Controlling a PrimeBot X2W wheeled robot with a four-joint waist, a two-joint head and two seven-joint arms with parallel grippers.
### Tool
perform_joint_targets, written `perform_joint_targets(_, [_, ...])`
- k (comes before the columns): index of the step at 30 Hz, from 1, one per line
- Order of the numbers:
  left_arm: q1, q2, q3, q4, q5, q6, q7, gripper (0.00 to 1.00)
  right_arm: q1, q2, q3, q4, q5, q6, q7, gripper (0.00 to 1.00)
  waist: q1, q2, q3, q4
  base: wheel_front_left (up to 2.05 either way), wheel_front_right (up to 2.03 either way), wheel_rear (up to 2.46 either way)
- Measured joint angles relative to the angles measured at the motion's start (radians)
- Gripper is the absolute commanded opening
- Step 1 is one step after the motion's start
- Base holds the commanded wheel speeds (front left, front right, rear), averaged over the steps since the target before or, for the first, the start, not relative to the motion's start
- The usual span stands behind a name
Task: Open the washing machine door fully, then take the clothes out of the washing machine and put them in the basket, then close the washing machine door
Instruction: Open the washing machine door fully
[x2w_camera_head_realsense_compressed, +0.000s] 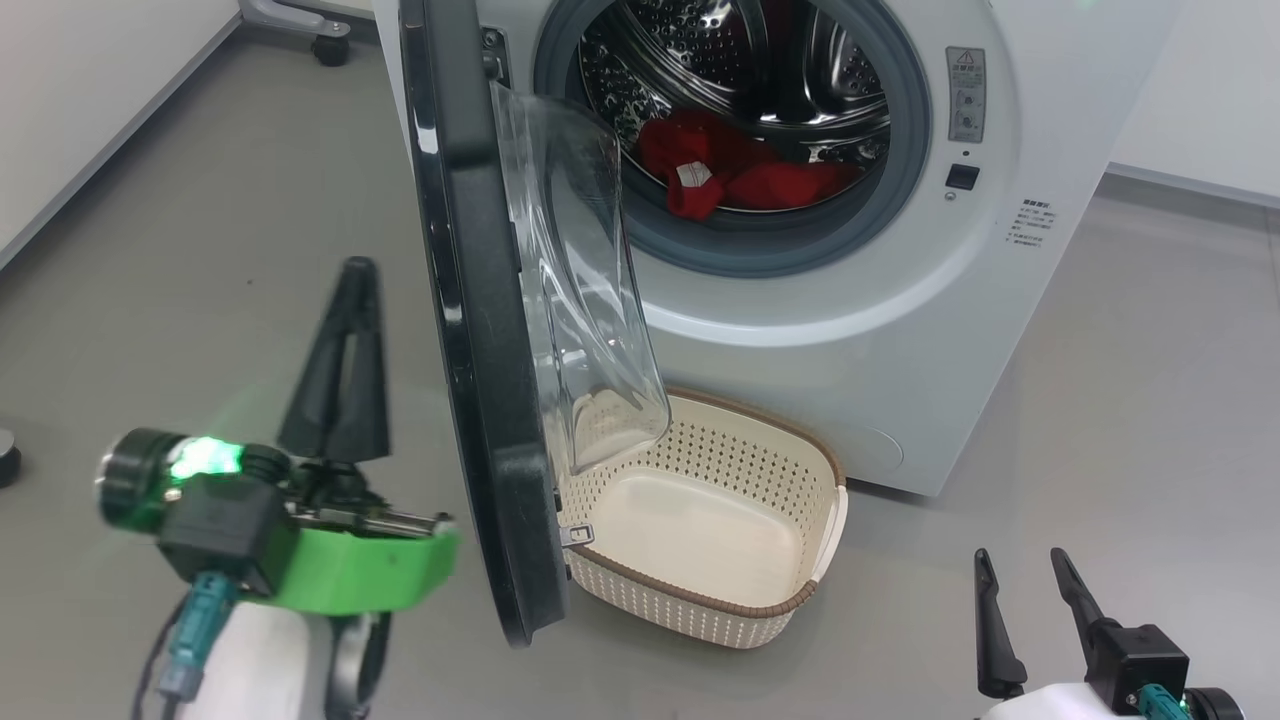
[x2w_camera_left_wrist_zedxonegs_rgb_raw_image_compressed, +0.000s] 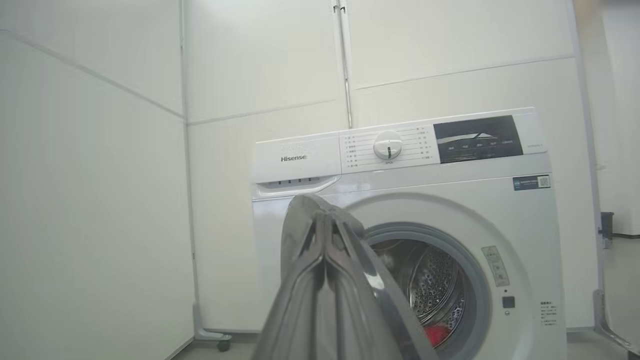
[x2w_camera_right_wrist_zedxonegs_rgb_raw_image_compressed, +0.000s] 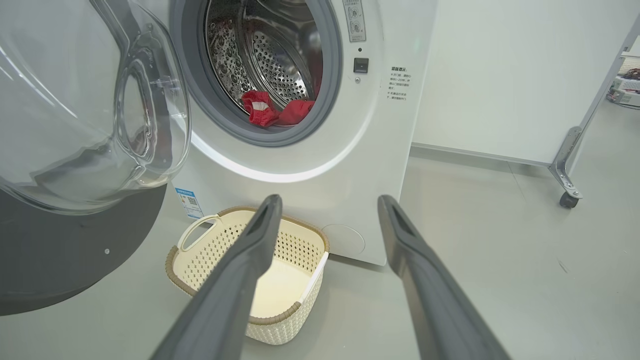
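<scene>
While washing machine door (x2w_camera_head_realsense_compressed: 470, 330) stands swung out, edge-on to me, left tool (x2w_camera_head_realsense_compressed: 357, 272) sits clenched, holding nothing, just left of door (no contact that I can see). Right tool (x2w_camera_head_realsense_compressed: 1022, 565) released, low right. Clothes (x2w_camera_head_realsense_compressed: 740, 175) lie in drum of washing machine (x2w_camera_head_realsense_compressed: 850, 330). Basket (x2w_camera_head_realsense_compressed: 700, 605) on floor (x2w_camera_head_realsense_compressed: 200, 250) just before machine, beside door's lower edge.

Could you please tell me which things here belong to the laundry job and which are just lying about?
Part of the job: washing machine; washing machine door, standing open; red clothes inside; basket in front.

Just lying about: wheeled frame off to the right; castor at the far left.
</scene>
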Motion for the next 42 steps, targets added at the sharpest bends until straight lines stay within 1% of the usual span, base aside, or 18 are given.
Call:
perform_joint_targets(5, [0.0,0.001,-0.134,-0.072,-0.034,-0.036,0.0,0.0,0.0,0.0,-0.007,-0.001,-0.001,0.0,0.0,1.0,0.0,0.0,-0.002,-0.004,0.0,0.0,0.0])
perform_joint_targets(8, [0.003,0.002,-0.211,-0.098,-0.067,-0.048,0.019,0.0,0.0,0.002,-0.008,0.0,-0.001,0.009,0.0,1.0,0.0,0.0,-0.003,-0.006,0.0,0.0,0.0])
perform_joint_targets(16, [0.071,0.009,-0.367,-0.109,-0.123,-0.06,0.119,0.0,0.0,0.006,-0.008,0.0,-0.001,0.018,0.0,1.0,0.0,0.0,-0.003,-0.011,0.0,0.0,0.0])
perform_joint_targets(20, [0.125,0.011,-0.421,-0.077,-0.178,-0.06,0.188,0.0,0.0,0.007,-0.008,0.001,-0.002,0.021,0.0,1.0,0.0,0.0,-0.001,-0.013,0.0,0.0,0.0])
perform_joint_targets(21, [0.139,0.011,-0.428,-0.068,-0.19,-0.06,0.202,0.0,0.0,0.007,-0.008,0.001,-0.002,0.021,0.0,1.0,0.0,0.0,-0.001,-0.013,0.0,0.0,0.0])
perform_joint_targets(25, [0.158,0.012,-0.422,-0.038,-0.184,-0.058,0.243,0.0,0.0,0.008,-0.01,0.001,-0.004,0.027,0.0,1.0,0.0,0.0,0.001,-0.015,0.0,0.0,0.0])
perform_joint_targets(29, [0.163,0.013,-0.39,-0.009,-0.169,-0.029,0.266,0.0,0.0,0.008,-0.015,0.001,-0.008,0.029,0.0,1.0,0.0,0.0,0.001,-0.017,0.0,0.0,0.0])
perform_joint_targets(39, [0.166,0.013,-0.353,0.015,-0.166,0.007,0.276,0.0,0.0,0.009,-0.022,0.002,-0.009,0.036,0.0,1.0,0.0,0.0,0.002,-0.021,0.0,0.0,0.0])
perform_joint_targets(42, [0.166,0.015,-0.337,0.016,-0.166,0.012,0.276,0.0,0.0,0.011,-0.022,0.005,-0.009,0.039,0.0,1.0,0.0,0.0,0.003,-0.023,0.0,0.0,0.0])
